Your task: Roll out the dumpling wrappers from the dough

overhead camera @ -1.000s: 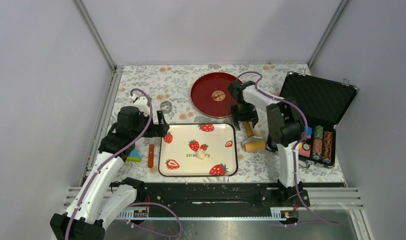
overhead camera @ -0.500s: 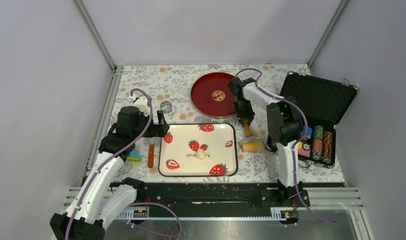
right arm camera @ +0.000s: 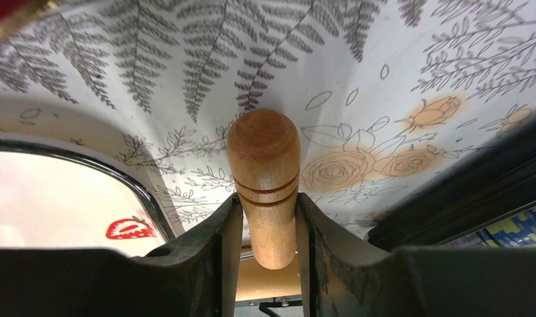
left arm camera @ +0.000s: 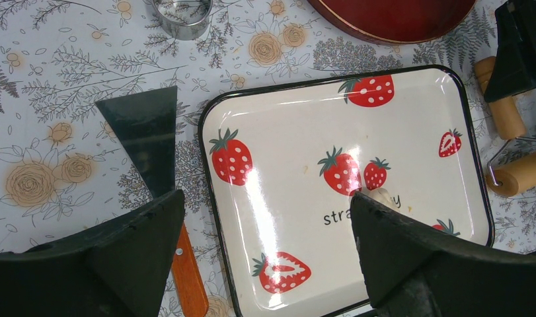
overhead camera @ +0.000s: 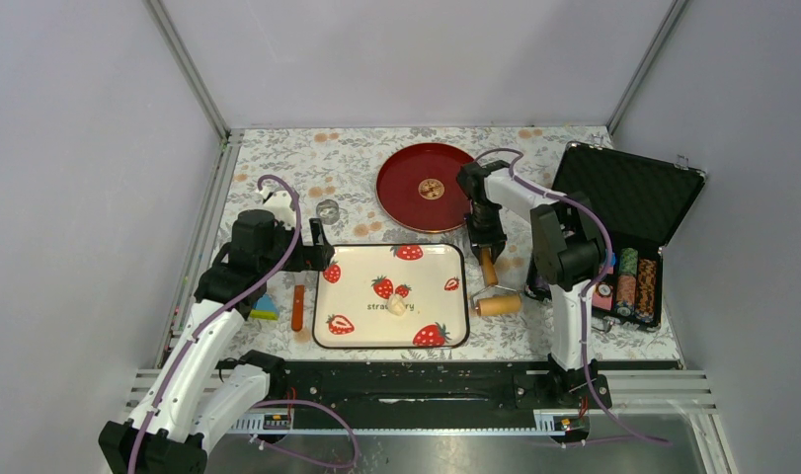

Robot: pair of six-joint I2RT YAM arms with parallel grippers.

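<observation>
The dough (overhead camera: pixel 397 307) is a small off-white lump on the strawberry tray (overhead camera: pixel 357 269), near its middle; in the left wrist view the dough (left arm camera: pixel 382 195) peeks out beside my right-hand finger. No dumpling wrappers are in view. My left gripper (overhead camera: pixel 322 254) (left arm camera: pixel 265 198) hangs open over the tray's left edge, holding nothing. To the right of the tray, my right gripper (overhead camera: pixel 486 247) (right arm camera: pixel 268 198) is shut on the wooden handle (right arm camera: pixel 264 158) of the roller (overhead camera: pixel 499 304), whose drum lies on the cloth.
A red plate (overhead camera: pixel 426 186) sits behind the tray. A metal ring cutter (overhead camera: pixel 328 210) (left arm camera: pixel 182 10) lies at the back left. An orange-handled scraper (overhead camera: pixel 297 306) (left arm camera: pixel 186 271) lies left of the tray. An open black case (overhead camera: pixel 623 212) with chips stands at the right.
My right gripper has closed on the roller's handle and shifted slightly toward the near edge. The roller's drum has slid toward the near edge. The left arm has not moved.
</observation>
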